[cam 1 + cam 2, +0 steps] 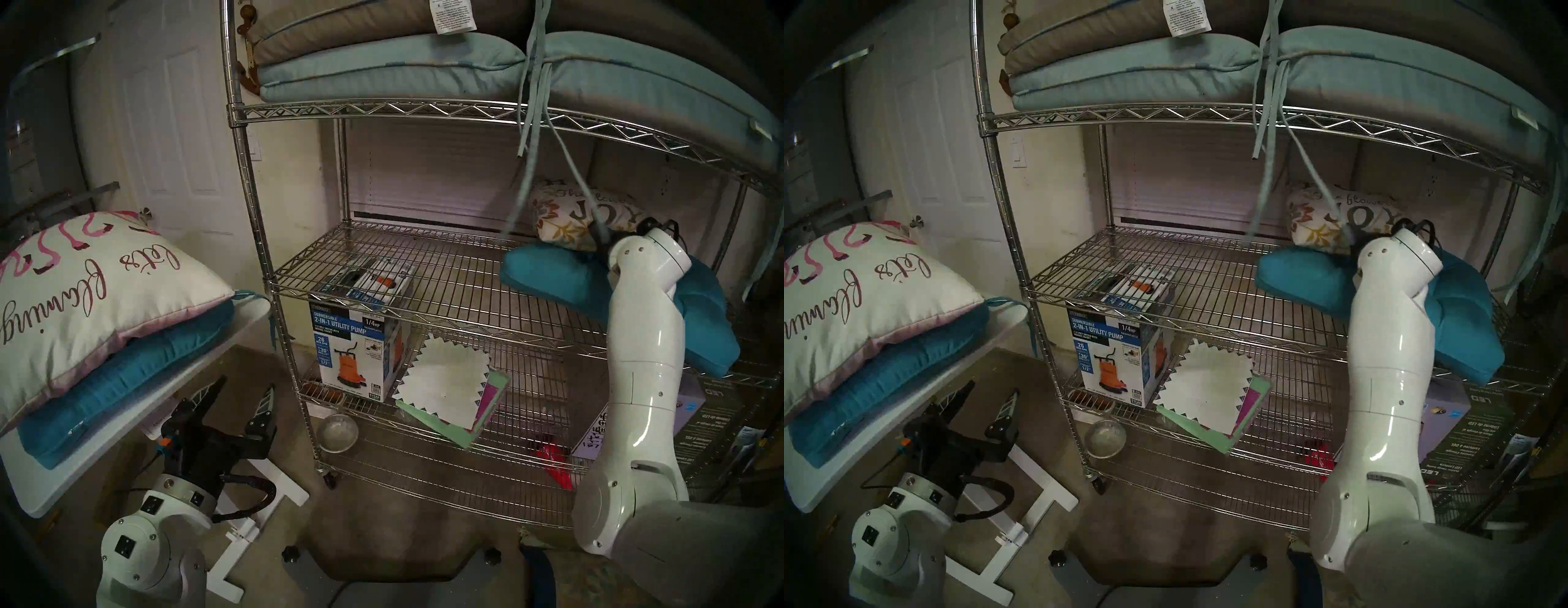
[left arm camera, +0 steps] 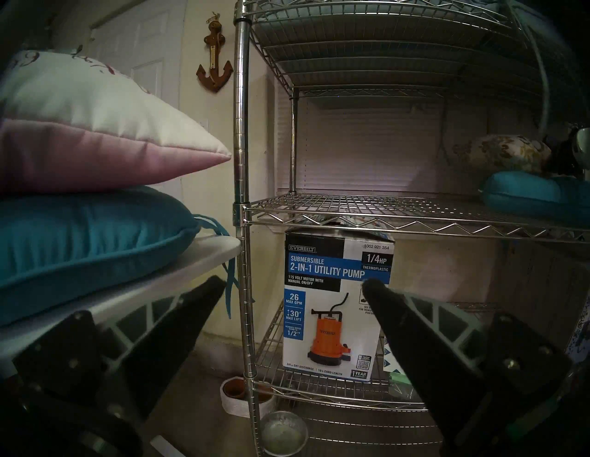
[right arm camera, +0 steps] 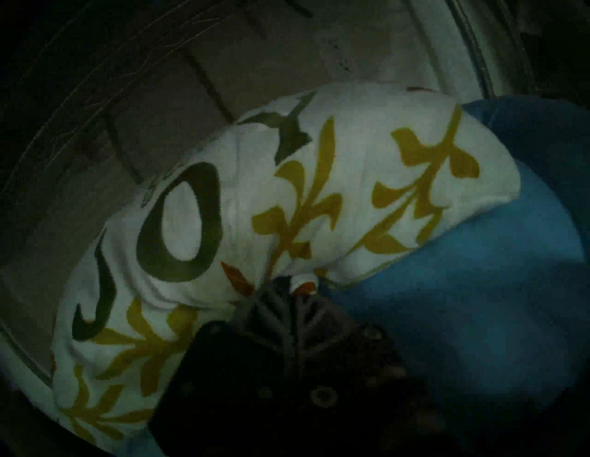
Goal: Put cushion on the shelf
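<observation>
My right end effector (image 3: 287, 287) is clamped shut on a corner of the white leaf-print cushion (image 1: 564, 216), which sits at the back right of the chrome shelf's (image 1: 382, 263) middle tier, leaning on a teal cushion (image 1: 551, 276); I judge I'm seating it there. Only the right wrist view shows that pinch clearly. My left end effector (image 1: 239, 407) hangs open and empty beside the white table (image 1: 127, 424), where two more cushions wait.

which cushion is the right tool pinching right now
The white leaf-print JOY cushion on the shelf, above the teal one; right tool grips its edge.
</observation>
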